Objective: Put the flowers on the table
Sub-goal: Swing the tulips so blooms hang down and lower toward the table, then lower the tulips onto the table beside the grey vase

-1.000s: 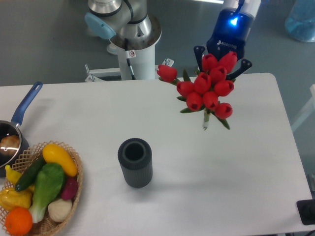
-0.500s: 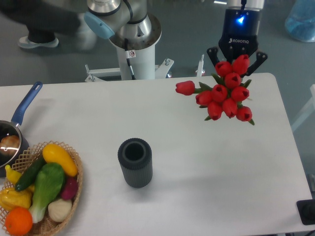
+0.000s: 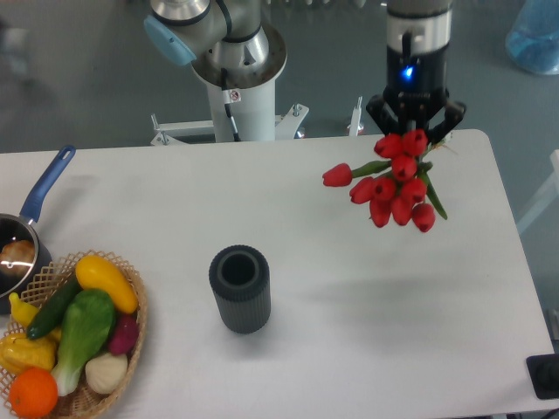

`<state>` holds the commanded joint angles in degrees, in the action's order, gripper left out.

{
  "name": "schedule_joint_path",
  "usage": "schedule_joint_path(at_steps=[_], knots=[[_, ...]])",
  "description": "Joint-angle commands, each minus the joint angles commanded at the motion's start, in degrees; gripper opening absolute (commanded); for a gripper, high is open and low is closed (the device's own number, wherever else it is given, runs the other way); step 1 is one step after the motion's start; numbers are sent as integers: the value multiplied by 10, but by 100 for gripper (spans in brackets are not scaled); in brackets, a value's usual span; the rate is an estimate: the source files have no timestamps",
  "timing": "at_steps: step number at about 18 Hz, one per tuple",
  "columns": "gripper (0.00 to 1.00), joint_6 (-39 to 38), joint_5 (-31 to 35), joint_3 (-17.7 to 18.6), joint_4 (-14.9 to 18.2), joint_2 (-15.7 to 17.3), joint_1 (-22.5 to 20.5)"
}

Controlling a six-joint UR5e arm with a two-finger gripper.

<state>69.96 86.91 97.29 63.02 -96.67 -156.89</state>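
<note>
Shifted slightly toward 3 o'clock since earlier frame: flowers [image 3: 395,185], blooms now hanging downward. Gripper [image 3: 414,125] jaws clamped on stems at 1 o'clock above bench [image 3: 349,305].

Flowers [image 3: 397,186] far right over table [image 3: 349,332]; cylinder [image 3: 239,288] centre; basket [image 3: 131,340] near-left; pan [image 3: 26,236] behind basket.

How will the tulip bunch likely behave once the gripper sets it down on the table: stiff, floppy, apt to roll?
The flowers hang from the gripper with one bloom splayed left, so the bunch is probably loose and floppy. Held by two fingers alone, it seems light. On the table it would likely flop onto its side, not roll.
</note>
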Motion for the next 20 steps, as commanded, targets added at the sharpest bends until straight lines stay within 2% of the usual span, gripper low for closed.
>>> schedule_joint_path(at_steps=[3,7,18,20], knots=[[0,0,6,1,0,-31,18],[0,-1,36,5,1,-65,20],[0,-4,52,4,-4,-120,39],[3,-4,54,4,-5,-128,39]])
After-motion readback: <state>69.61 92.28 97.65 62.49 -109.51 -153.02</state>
